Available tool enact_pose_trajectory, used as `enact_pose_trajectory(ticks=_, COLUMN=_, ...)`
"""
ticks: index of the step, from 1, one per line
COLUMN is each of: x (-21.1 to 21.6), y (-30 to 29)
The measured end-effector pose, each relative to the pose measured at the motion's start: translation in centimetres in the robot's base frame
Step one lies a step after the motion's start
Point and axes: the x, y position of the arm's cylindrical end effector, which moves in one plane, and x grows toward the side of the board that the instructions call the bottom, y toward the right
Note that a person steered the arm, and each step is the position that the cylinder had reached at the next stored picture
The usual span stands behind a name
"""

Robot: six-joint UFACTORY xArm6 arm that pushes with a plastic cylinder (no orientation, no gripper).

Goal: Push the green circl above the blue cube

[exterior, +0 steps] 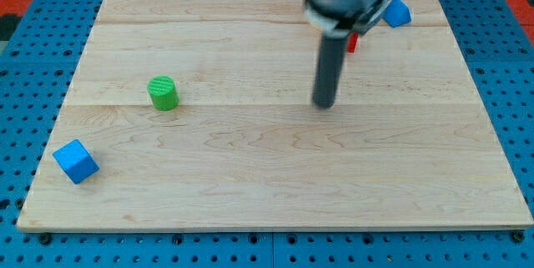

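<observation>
A green cylinder (163, 93) stands on the wooden board (267, 176) at the view's left, middle height. A blue cube (76, 161) sits near the board's lower left corner, below and left of the green cylinder. My tip (324, 105) rests on the board near the centre, well to the right of the green cylinder and touching no block.
A second blue block (397, 12) lies at the view's top right, partly behind the arm. A red block (352, 42) shows just beside the rod, mostly hidden. A blue pegboard (33, 68) surrounds the board.
</observation>
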Motion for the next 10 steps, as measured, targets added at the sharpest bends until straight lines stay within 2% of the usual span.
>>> enact_pose_trajectory(ticks=2, x=5.6, y=-13.5)
enact_pose_trajectory(ticks=3, x=6.9, y=-16.2)
enact_pose_trajectory(ticks=7, x=4.8, y=-16.2)
enact_pose_trajectory(ticks=9, x=-0.5, y=-18.2)
enact_pose_trajectory(ticks=10, x=-1.3, y=-15.9)
